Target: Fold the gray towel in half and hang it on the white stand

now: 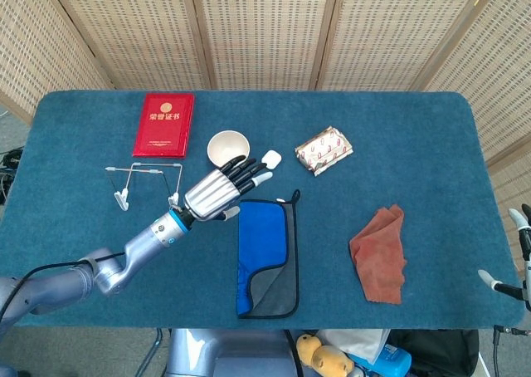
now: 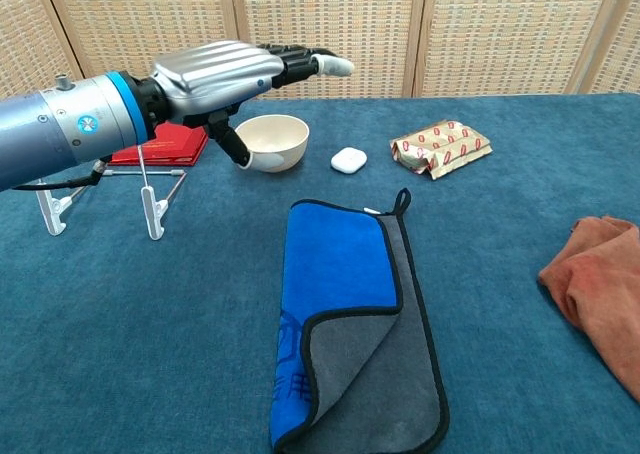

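Gray towel [image 1: 267,257] lies folded; lower the empty, flat-fingered left hand [image 1: 217,193] onto its edge, pinching both layers

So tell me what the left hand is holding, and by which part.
Nothing. The left hand is raised with fingers extended and empty; the gray towel lies untouched on the table.

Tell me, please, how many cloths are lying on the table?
2: the towel lies near the front edge at the middle, partly folded; the orange cloth lies crumpled to its right. None seems hidden.
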`<act>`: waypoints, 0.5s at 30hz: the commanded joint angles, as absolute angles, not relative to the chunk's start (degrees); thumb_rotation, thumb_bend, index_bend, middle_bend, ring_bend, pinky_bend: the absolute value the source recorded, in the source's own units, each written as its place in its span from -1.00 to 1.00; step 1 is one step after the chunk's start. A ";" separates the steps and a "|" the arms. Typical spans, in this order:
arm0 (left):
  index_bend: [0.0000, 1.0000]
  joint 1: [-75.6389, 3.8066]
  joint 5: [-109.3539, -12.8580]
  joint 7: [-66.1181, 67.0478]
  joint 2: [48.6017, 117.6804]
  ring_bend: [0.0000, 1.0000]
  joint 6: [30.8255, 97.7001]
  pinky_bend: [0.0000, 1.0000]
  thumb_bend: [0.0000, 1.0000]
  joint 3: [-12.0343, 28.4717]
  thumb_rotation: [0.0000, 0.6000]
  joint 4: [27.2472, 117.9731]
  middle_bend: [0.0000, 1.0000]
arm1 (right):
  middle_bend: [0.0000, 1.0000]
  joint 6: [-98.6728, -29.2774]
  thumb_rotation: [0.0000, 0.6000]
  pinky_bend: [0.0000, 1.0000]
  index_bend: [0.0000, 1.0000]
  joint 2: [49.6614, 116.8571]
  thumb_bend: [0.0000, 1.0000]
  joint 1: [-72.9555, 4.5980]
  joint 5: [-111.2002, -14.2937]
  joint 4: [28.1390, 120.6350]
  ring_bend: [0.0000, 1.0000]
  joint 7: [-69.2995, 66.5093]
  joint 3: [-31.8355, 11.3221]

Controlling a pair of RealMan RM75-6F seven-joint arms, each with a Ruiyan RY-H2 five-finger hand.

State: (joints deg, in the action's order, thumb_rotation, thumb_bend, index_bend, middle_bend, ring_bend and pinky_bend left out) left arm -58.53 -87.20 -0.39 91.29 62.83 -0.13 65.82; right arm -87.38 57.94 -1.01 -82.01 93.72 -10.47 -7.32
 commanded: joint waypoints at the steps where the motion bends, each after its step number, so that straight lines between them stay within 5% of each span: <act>1: -1.00 -58.47 -85.98 0.58 89.06 -1.00 59.43 -0.89 -0.37 0.40 1.00 69.22 -1.00 | -1.00 -87.28 1.00 -1.00 -1.00 57.91 -1.00 -1.03 -81.88 93.53 -1.00 -10.72 -7.37; 15: -1.00 -56.13 -95.95 -1.99 87.72 -1.00 59.90 -0.91 -0.37 -5.96 1.00 73.98 -1.00 | -1.00 -87.15 1.00 -1.00 -1.00 57.98 -1.00 -1.19 -82.14 93.80 -1.00 -10.13 -7.18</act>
State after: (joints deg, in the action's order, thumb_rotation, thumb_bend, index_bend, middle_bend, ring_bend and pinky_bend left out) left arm -56.57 -95.01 -1.52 87.66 59.54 -5.16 73.35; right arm -87.15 57.97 -1.19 -82.13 93.79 -10.13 -7.19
